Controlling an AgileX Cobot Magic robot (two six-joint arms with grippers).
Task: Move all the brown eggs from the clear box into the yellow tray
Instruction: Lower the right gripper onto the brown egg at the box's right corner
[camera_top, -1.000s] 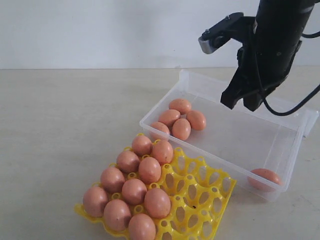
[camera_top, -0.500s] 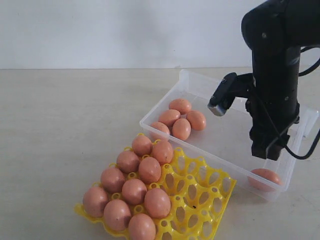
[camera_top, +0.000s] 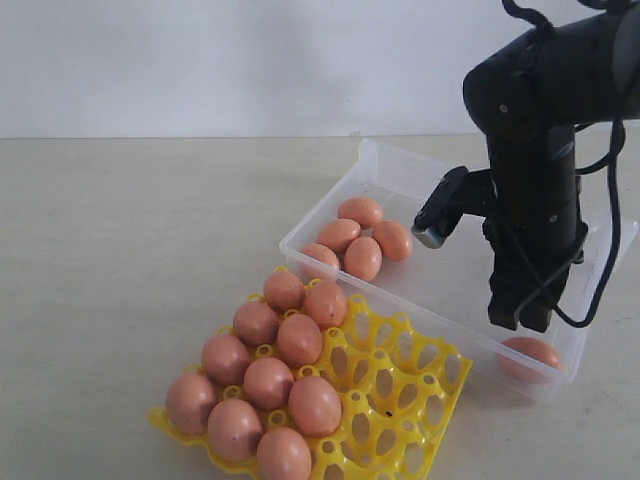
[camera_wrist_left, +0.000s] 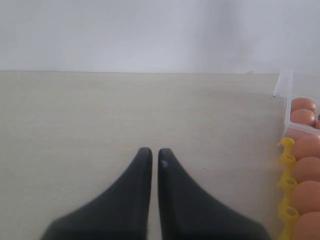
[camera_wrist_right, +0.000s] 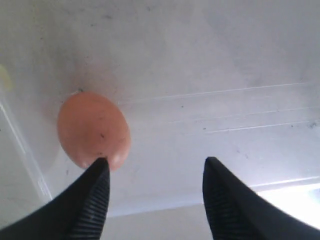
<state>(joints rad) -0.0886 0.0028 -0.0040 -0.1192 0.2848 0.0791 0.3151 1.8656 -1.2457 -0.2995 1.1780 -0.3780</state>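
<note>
At the clear box's front-right corner, the right gripper hangs, jaws spread, over a lone brown egg. The egg sits by one fingertip, not centred between them. Descending now could crack it or roll it away.

This looks like a robotics lab or test bench, though the pictures cannot settle which. A plain beige tabletop fills the exterior view and meets a bare white wall in a straight line toward twelve o'clock. A black robot arm with a small camera mounted near its wrist hangs over the surface at about two o'clock. On the table sit a clear box toward three o'clock and a yellow tray of brown eggs at six o'clock.
</note>
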